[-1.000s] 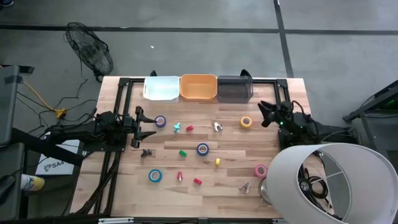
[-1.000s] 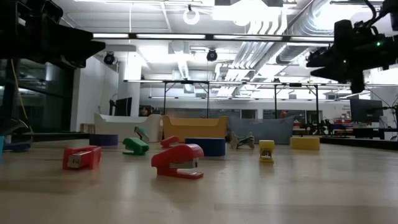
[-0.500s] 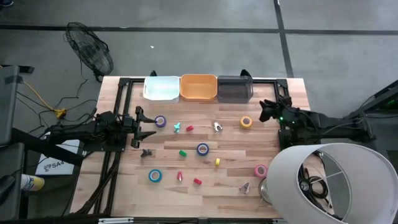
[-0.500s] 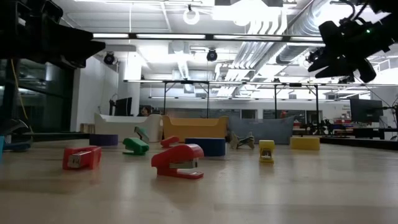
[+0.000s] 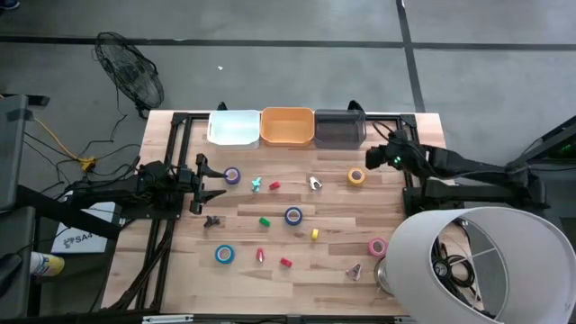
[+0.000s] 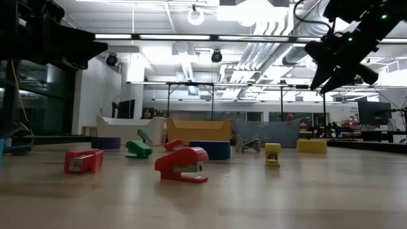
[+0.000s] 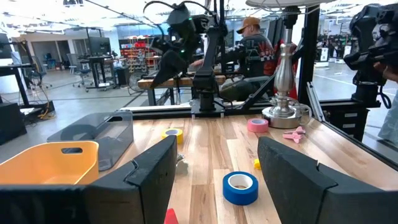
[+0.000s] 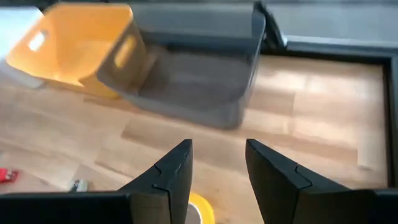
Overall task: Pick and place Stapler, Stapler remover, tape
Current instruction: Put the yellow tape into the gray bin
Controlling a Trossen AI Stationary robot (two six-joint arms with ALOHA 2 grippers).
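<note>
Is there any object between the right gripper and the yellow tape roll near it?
Nothing visible is in the way. The right gripper hangs open above the table, beside the yellow tape roll; only bare wood lies between them. The grey bin stands farther back.

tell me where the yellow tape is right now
In the high view the yellow tape lies flat on the table's right side, just in front of the grey bin, with the right pincer close beside it.

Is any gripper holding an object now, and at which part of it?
Nothing is held. The left gripper and the right gripper are both open and empty; the yellow tape lies untouched below the right one.
</note>
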